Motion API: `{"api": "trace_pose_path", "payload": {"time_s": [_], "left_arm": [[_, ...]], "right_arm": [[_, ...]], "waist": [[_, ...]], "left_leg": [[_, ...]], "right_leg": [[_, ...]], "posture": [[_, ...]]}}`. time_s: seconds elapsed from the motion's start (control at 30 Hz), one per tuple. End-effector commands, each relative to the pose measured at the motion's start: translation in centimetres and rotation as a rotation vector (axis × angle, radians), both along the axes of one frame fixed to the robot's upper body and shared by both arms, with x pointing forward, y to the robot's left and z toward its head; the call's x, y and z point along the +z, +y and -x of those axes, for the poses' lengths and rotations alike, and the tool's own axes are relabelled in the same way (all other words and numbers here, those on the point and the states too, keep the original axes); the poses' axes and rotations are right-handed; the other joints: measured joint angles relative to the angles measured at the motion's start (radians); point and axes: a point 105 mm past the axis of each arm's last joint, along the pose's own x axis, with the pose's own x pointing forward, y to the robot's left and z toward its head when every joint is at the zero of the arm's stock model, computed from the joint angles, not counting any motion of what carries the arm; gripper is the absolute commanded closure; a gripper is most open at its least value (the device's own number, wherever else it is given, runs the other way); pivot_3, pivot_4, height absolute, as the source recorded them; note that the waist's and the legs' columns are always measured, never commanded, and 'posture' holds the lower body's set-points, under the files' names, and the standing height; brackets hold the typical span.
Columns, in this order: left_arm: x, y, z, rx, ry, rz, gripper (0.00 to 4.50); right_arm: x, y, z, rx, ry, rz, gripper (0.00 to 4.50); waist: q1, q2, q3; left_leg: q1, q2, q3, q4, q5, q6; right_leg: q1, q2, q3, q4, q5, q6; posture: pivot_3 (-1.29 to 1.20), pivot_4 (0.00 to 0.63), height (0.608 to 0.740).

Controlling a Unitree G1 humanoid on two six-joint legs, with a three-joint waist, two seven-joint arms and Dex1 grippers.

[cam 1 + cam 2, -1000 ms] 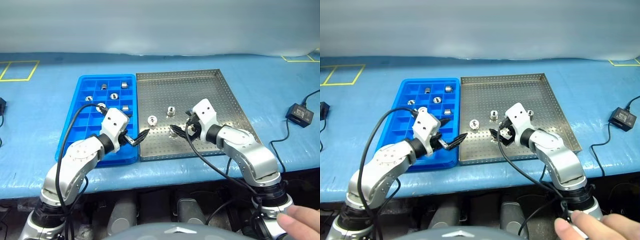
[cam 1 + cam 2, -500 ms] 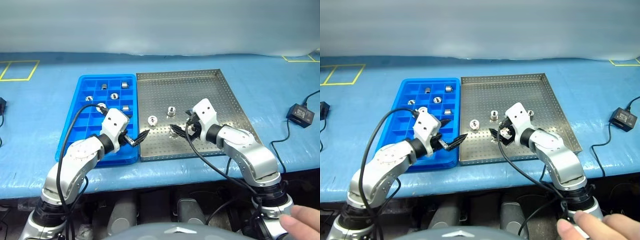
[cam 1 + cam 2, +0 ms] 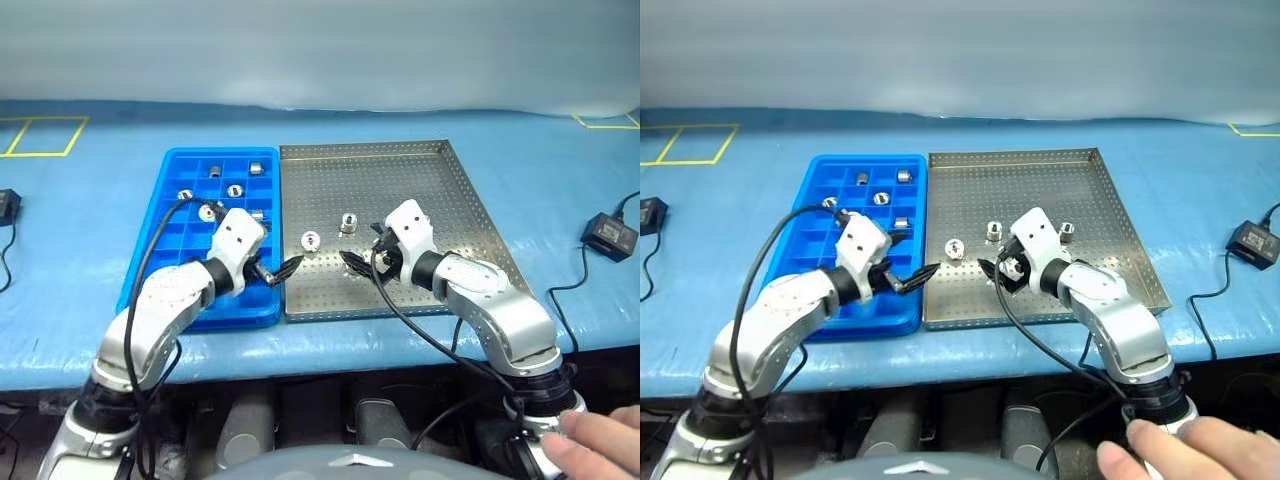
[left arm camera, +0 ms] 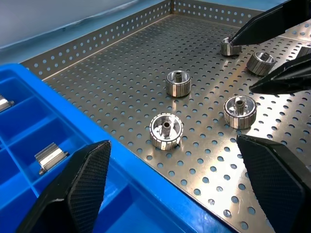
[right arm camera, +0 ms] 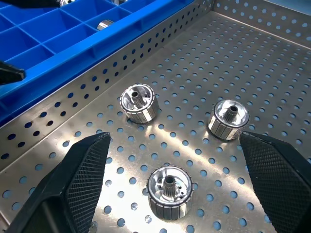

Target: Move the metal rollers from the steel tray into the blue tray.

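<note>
Over the steel tray [image 3: 450,200], both pincers [image 3: 283,270] [image 3: 352,262] agape, empty.

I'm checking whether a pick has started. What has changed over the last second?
The left gripper edged slightly forward toward the steel tray, open and empty. Nothing was grasped or let go. The right gripper stays open over the steel tray, and the rollers there and in the blue tray lie as before. The slight shift of the whole view is the camera's.
</note>
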Motion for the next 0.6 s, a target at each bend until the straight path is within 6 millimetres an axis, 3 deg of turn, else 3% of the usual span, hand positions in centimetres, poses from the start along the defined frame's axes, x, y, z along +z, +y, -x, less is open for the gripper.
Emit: {"api": "trace_pose_path", "payload": {"time_s": [0.03, 0.33, 0.6], "left_arm": [[1.0, -1.4, -1.7, -0.097, -0.065, -0.129, 0.0], [-0.7, -2.6, -5.8, -0.25, -0.012, -0.423, 0.0], [-3.4, -1.7, -7.8, -0.248, 0.077, -0.567, 0.0]], "right_arm": [[1.4, 1.4, 1.7, 0.099, -0.077, -0.025, 0.03], [1.9, 2.4, 3.8, 0.126, -0.119, -0.058, 0.03], [1.7, 2.1, 4.1, 0.076, -0.13, -0.071, 0.03]], "waist": [[0.004, 0.0, 0.0], [-0.032, 0.0, 0.0], [-0.065, 0.0, 0.0]], "left_leg": [[0.0, -0.002, 0.0, 0.0, 0.0, 0.0], [0.0, -0.004, 0.0, 0.0, 0.0, 0.0], [0.0, -0.002, 0.0, 0.0, 0.0, 0.0]], "right_leg": [[0.0, 0.0, 0.0, 0.0, 0.0, 0.0], [0.0, 0.002, 0.0, 0.001, 0.0, 0.0], [0.0, 0.001, 0.0, 0.001, 0.0, 0.0]], "posture": [[-0.03, 0.15, 0.74], [-0.13, 0.15, 0.74], [-0.18, 0.15, 0.74]]}}
